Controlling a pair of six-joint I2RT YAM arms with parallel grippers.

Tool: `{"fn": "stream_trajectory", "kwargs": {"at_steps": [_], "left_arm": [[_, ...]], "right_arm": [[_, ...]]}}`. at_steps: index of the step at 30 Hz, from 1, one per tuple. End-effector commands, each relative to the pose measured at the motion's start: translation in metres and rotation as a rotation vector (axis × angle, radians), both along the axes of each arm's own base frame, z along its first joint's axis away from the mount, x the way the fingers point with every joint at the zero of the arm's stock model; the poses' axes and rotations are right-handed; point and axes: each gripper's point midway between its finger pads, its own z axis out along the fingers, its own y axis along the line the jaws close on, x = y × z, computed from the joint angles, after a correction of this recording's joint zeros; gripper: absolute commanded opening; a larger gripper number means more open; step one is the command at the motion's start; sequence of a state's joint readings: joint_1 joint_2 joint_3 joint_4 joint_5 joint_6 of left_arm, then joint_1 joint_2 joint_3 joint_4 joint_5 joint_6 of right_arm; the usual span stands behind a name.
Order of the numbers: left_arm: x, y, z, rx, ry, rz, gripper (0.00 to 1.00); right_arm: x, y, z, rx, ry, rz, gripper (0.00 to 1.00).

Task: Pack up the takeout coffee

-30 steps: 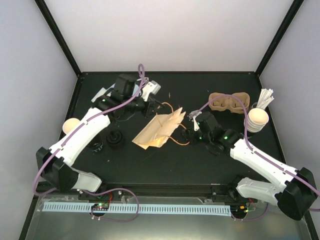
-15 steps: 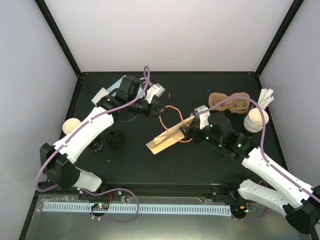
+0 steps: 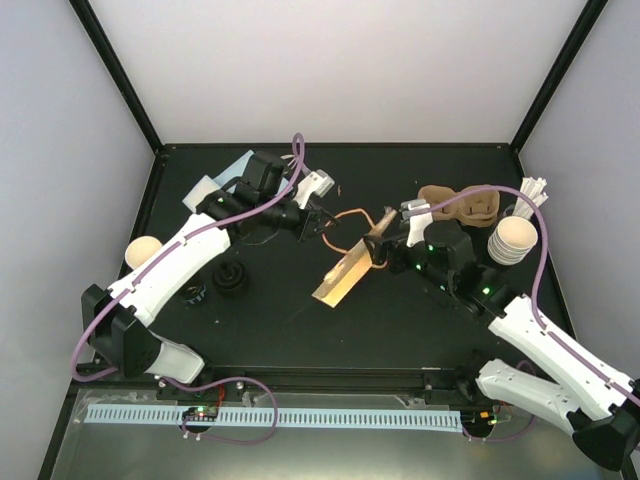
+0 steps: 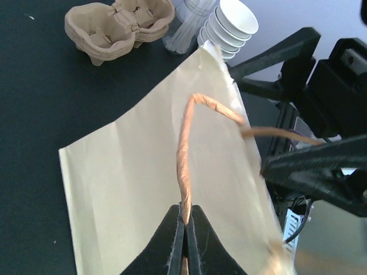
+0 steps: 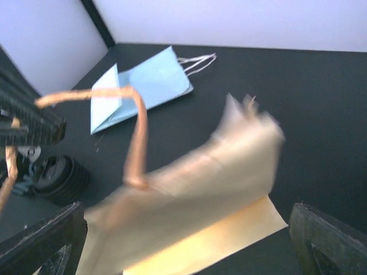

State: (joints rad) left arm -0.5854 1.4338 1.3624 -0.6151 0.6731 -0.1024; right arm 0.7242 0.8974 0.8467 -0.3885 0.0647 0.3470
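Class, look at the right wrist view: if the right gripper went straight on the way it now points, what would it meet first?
The tan paper bag, hanging straight ahead of the open right gripper. The bag is blurred, so how near it is stays unclear.

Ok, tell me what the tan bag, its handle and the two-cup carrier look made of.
The bag: thin paper, smooth pale tan; it lies in flat, sharp-edged panels. The handle: twisted paper cord, likely; spiral ridges run along it. The carrier: moulded pulp, it seems; rough, dull brown, with rounded pressed cups.
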Motion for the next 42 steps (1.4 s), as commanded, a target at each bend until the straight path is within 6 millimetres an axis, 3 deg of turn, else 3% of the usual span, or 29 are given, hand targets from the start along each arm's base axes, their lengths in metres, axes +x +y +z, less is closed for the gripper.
{"fn": "stream_trajectory", "kwargs": {"at_steps": [1, 7, 12, 13, 17, 21, 22, 33, 37, 42], "left_arm": [[0.000, -0.004, 0.009, 0.000, -0.030, -0.024, 0.01], [-0.001, -0.009, 0.009, -0.013, 0.000, -0.042, 0.02], [-0.007, -0.011, 0.022, -0.047, -0.007, -0.074, 0.02], [-0.010, -0.011, 0.024, -0.054, -0.006, -0.084, 0.02], [-0.012, -0.010, 0.024, -0.048, -0.006, -0.091, 0.01], [-0.012, -0.009, 0.023, -0.041, -0.008, -0.089, 0.02], [-0.012, -0.009, 0.024, -0.042, -0.008, -0.087, 0.01], [-0.012, -0.009, 0.033, -0.061, -0.026, -0.090, 0.01], [-0.015, -0.010, 0.035, -0.071, -0.019, -0.101, 0.02], [-0.023, -0.010, 0.047, -0.110, -0.022, -0.128, 0.01]], "right_arm": [[0.005, -0.013, 0.048, 0.155, -0.108, -0.104, 0.98], [-0.021, -0.001, 0.077, 0.322, -0.306, 0.071, 0.99], [-0.016, -0.001, 0.078, 0.299, -0.306, 0.053, 0.98], [-0.015, 0.001, 0.077, 0.277, -0.296, 0.058, 0.93], [-0.017, 0.014, 0.069, 0.136, -0.233, 0.147, 0.61], [-0.031, 0.031, 0.054, 0.059, -0.166, 0.294, 0.05], [-0.036, 0.035, 0.049, 0.055, -0.156, 0.335, 0.02], [-0.037, 0.065, -0.024, -0.017, 0.010, 0.448, 0.01], [-0.030, 0.072, -0.049, -0.088, 0.009, 0.388, 0.01], [-0.020, 0.076, -0.065, -0.174, -0.011, 0.306, 0.01]]}}
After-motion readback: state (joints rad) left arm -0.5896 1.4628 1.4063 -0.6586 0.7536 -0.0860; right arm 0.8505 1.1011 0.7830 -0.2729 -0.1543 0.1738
